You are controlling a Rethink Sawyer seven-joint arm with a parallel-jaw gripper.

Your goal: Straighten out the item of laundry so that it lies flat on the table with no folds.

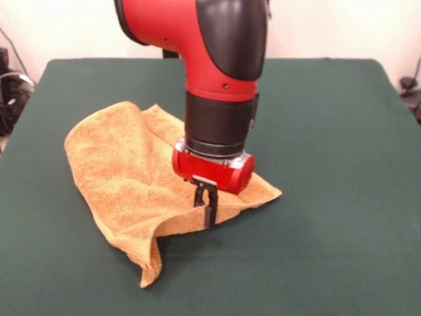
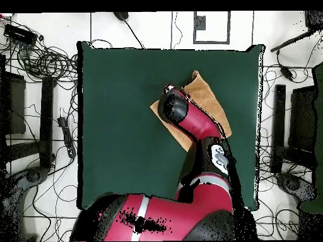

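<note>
The item of laundry [image 1: 125, 171], an orange-tan terry towel, lies rumpled on the green table [image 1: 329, 164], left of centre in the front view. One corner points toward the near edge, and a fold ridge runs along its front. My gripper [image 1: 208, 217] comes straight down onto the towel's front edge, right of the towel's middle, with its black fingers [image 1: 204, 197] apart at the cloth. In the overhead view the towel [image 2: 207, 94] shows beyond the arm, on the table [image 2: 126, 113], and the arm hides the gripper.
Bare green cloth surrounds the towel, with most room to the right in the front view. In the overhead view, cables [image 2: 44, 63] and dark equipment [image 2: 284, 120] lie on the floor off both sides of the table.
</note>
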